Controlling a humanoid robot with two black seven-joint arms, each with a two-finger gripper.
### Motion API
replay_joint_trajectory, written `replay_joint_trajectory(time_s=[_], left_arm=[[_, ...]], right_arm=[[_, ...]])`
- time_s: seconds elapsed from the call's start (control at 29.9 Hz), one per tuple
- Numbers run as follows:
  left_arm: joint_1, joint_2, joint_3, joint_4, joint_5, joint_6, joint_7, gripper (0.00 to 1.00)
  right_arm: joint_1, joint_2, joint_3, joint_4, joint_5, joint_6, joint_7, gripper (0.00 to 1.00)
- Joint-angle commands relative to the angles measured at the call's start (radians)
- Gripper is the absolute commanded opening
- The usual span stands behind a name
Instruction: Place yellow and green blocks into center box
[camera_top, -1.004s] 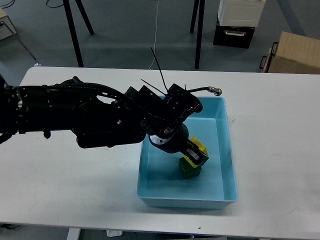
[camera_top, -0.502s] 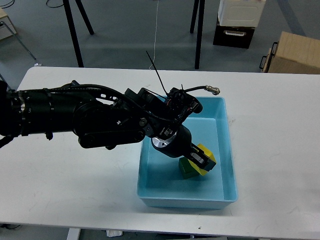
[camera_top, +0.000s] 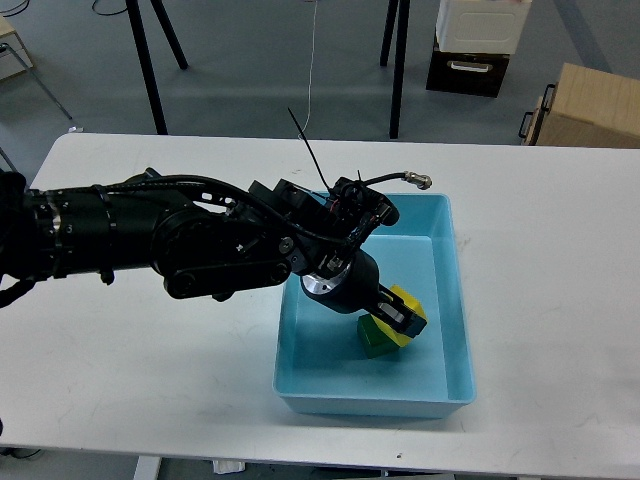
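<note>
A light blue box (camera_top: 455, 300) stands in the middle of the white table. Inside it a green block (camera_top: 376, 342) lies on the floor. A yellow block (camera_top: 409, 314) sits tilted over the green block's right top edge. My left gripper (camera_top: 393, 314) reaches down into the box from the left and its dark fingers reach across the yellow block's top to its right edge. The near side of the green block is in plain view. My right gripper is out of view.
My bulky left arm (camera_top: 200, 245) lies across the table's left half and over the box's left wall. A cable with a metal plug (camera_top: 415, 180) sticks out above the box's far edge. Boxes and stand legs are on the floor beyond the table.
The gripper has carried the yellow block rightward and down onto the green block's right edge, then shifted slightly back left with it. The green block has stayed in place.
</note>
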Motion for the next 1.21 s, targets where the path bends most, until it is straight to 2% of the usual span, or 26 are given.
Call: replay_joint_trajectory(time_s=[0.0, 0.1, 0.17, 0.23, 0.3, 0.33, 0.4, 0.54, 0.8, 0.9, 1.0, 1.07, 1.17], left_arm=[[-0.005, -0.007, 0.000, 0.002, 0.001, 0.000, 0.013, 0.00], [-0.008, -0.007, -0.001, 0.002, 0.001, 0.000, 0.031, 0.00], [-0.008, -0.010, -0.003, 0.005, -0.002, 0.000, 0.025, 0.00], [-0.007, -0.010, -0.004, 0.008, -0.007, 0.000, 0.016, 0.20], [-0.002, -0.010, -0.006, 0.011, -0.008, 0.000, 0.012, 0.68], [-0.001, -0.010, -0.009, 0.013, -0.008, 0.000, 0.010, 0.78], [-0.001, -0.010, -0.015, 0.019, -0.008, 0.000, 0.005, 0.88], [-0.001, -0.010, -0.020, 0.024, -0.010, 0.000, 0.005, 0.94], [0.001, -0.010, -0.027, 0.025, -0.014, 0.000, 0.004, 0.94], [-0.004, 0.024, -0.069, 0.048, -0.042, 0.000, -0.013, 0.94], [0.013, 0.099, -0.193, 0.067, -0.064, 0.000, -0.024, 0.94], [0.063, 0.140, -0.326, 0.067, -0.064, 0.000, -0.024, 0.95], [0.168, 0.189, -0.596, 0.067, -0.067, 0.000, -0.019, 0.97]], right_arm=[[0.000, 0.001, 0.001, 0.000, 0.000, 0.000, 0.000, 1.00], [0.000, -0.001, 0.001, 0.000, 0.000, 0.000, 0.000, 1.00], [0.000, -0.001, 0.001, 0.000, 0.000, 0.000, 0.000, 1.00], [0.000, 0.001, 0.001, 0.000, 0.000, 0.000, 0.000, 1.00], [0.000, 0.001, 0.001, 0.000, 0.000, 0.000, 0.000, 1.00], [0.000, 0.001, 0.003, 0.000, 0.000, 0.000, 0.000, 1.00], [0.000, 0.001, 0.003, 0.002, 0.000, 0.000, 0.000, 1.00], [-0.001, -0.001, 0.004, 0.000, 0.000, 0.000, 0.000, 1.00], [-0.001, 0.001, 0.001, 0.003, 0.000, 0.000, 0.000, 1.00], [-0.003, 0.001, 0.001, 0.003, 0.000, 0.000, 0.000, 1.00], [-0.001, 0.001, 0.001, 0.005, 0.000, 0.000, -0.002, 1.00], [-0.001, 0.001, 0.000, 0.005, 0.000, 0.000, 0.000, 1.00], [0.003, 0.004, 0.000, 0.009, 0.000, 0.000, 0.000, 1.00]])
